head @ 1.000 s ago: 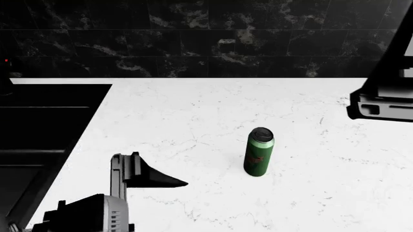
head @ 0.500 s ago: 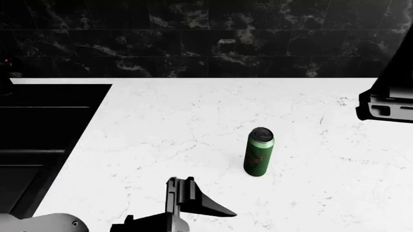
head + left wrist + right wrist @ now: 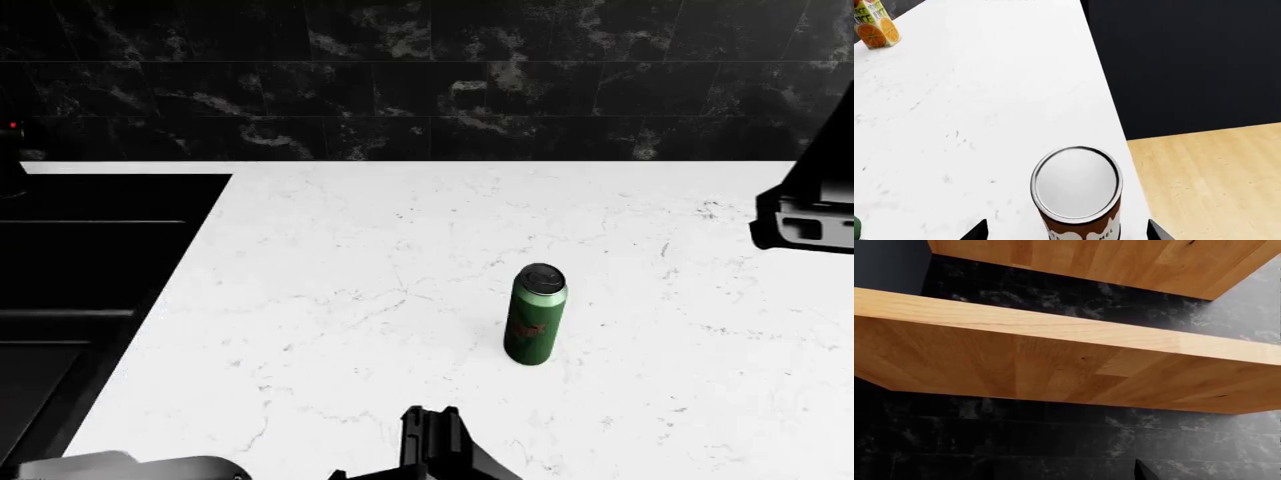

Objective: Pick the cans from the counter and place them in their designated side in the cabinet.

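Observation:
The tall green can point(image 3: 537, 313) stands upright on the white counter point(image 3: 400, 230) in the head view. The shorter white can point(image 3: 1077, 192) with a brown label and silver lid stands near the counter's edge in the left wrist view. It does not show in the head view. My left gripper point(image 3: 1066, 232) is open, with one fingertip point(image 3: 977, 230) on each side of the white can and not touching it. In the head view the left gripper point(image 3: 434, 440) is low at the front, left of the green can. My right gripper point(image 3: 807, 220) is raised at the right edge, open and empty.
A black sink point(image 3: 80, 260) is set into the counter at the left. An orange juice carton point(image 3: 877, 27) stands far along the counter. Wooden floor point(image 3: 1214, 185) lies beyond the counter edge. The right wrist view faces wooden cabinet shelves point(image 3: 1054, 360) and black wall tiles point(image 3: 1054, 440).
My left gripper has moved right along the front of the counter and lower in the head view. My right gripper has drifted further right. The green can has not moved.

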